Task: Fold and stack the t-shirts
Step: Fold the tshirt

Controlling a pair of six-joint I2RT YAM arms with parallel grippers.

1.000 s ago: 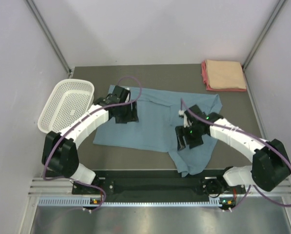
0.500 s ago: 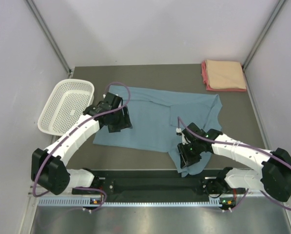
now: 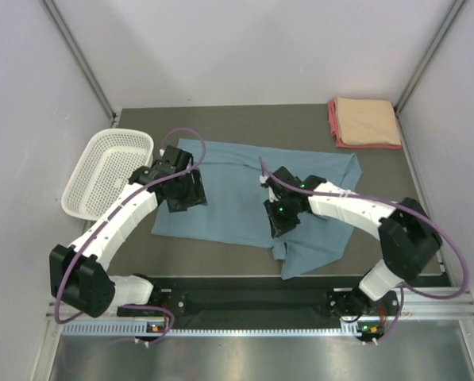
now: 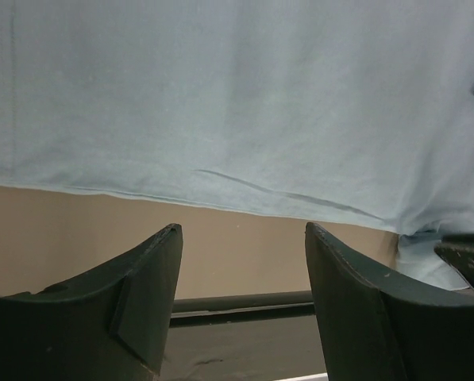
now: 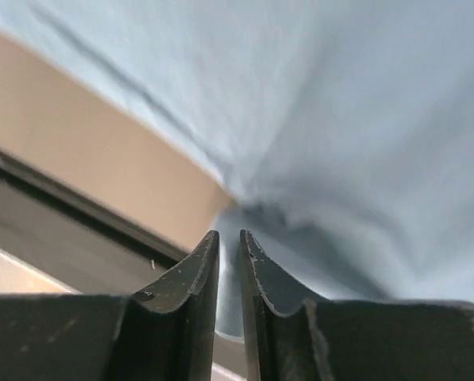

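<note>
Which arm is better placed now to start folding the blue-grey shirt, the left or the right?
Right. The right hand is nearly closed above the blue-grey t-shirt, whose cloth puckers toward the tips. The left hand is open by the hem and holds nothing.

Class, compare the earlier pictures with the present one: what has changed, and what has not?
The right gripper has swung left, narrowed over the near hem of the blue-grey t-shirt and dragged that flap leftward. The left gripper, open, drifted left towards the shirt's edge. The basket and folded shirts stayed put.

Left gripper point(image 4: 242, 230) agape, right gripper point(image 5: 228, 236) seemingly pinched
</note>
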